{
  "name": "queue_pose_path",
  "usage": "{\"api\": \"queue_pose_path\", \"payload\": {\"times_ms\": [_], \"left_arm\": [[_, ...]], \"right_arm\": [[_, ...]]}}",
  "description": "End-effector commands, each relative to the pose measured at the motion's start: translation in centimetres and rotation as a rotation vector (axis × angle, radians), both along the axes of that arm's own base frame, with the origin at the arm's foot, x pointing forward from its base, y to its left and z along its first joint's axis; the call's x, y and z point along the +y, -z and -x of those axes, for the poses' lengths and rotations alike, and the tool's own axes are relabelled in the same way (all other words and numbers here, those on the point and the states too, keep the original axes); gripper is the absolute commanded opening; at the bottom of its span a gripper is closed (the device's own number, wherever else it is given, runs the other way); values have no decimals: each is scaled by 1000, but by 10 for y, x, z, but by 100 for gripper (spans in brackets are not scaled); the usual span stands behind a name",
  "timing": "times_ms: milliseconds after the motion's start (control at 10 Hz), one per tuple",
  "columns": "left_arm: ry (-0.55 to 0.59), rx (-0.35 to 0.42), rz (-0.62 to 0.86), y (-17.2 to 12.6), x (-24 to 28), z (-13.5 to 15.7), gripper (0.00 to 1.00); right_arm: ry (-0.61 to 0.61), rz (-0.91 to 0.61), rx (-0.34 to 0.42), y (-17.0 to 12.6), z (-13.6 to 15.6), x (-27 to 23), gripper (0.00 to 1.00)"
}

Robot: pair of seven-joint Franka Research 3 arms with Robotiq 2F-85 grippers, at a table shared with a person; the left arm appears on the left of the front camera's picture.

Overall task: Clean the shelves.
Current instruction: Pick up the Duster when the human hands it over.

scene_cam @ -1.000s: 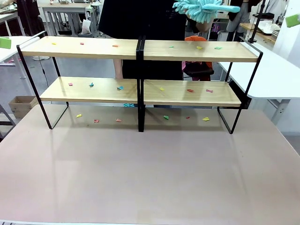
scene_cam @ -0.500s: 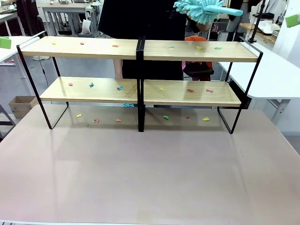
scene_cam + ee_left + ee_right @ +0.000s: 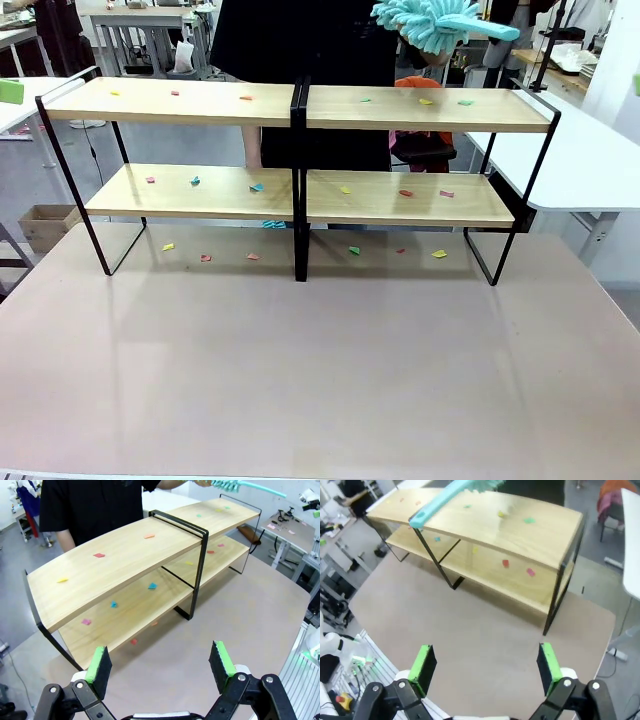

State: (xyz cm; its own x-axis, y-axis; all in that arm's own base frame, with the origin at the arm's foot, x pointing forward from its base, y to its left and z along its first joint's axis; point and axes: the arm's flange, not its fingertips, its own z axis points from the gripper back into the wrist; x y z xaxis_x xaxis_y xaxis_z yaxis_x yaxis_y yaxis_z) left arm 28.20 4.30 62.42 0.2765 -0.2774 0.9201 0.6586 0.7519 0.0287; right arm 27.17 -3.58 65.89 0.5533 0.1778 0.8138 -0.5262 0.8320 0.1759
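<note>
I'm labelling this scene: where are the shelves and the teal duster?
shelves [image 3: 210, 105]: front view, bare wood of the top left board.
teal duster [image 3: 420, 20]: front view, fluffy head.

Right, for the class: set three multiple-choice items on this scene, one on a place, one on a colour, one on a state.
1. Where is the duster? A above the shelves' right end; B above their left end; C under the lower boards.
2. What colour are the shelves' frames? A white; B black; C red.
3. How is the robot's left hand? A open; B shut on the duster; C shut on a frame.
Key: 1 A, a person holds it up there; 2 B, thin black metal; 3 A, its pads stand wide apart, nothing between.
</note>
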Motion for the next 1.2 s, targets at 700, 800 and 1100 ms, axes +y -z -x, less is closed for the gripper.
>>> {"api": "queue_pose_path", "payload": {"times_ms": [700,800,1100], "left_arm": [[6,3,0,0,0,1,100],[6,3,0,0,0,1,100],[6,3,0,0,0,1,100]], "right_arm": [[19,-102,72,8,23,-36,100],[9,-104,54,3,20,-31,100],[11,-96,36,0,19,-25,100]]}}
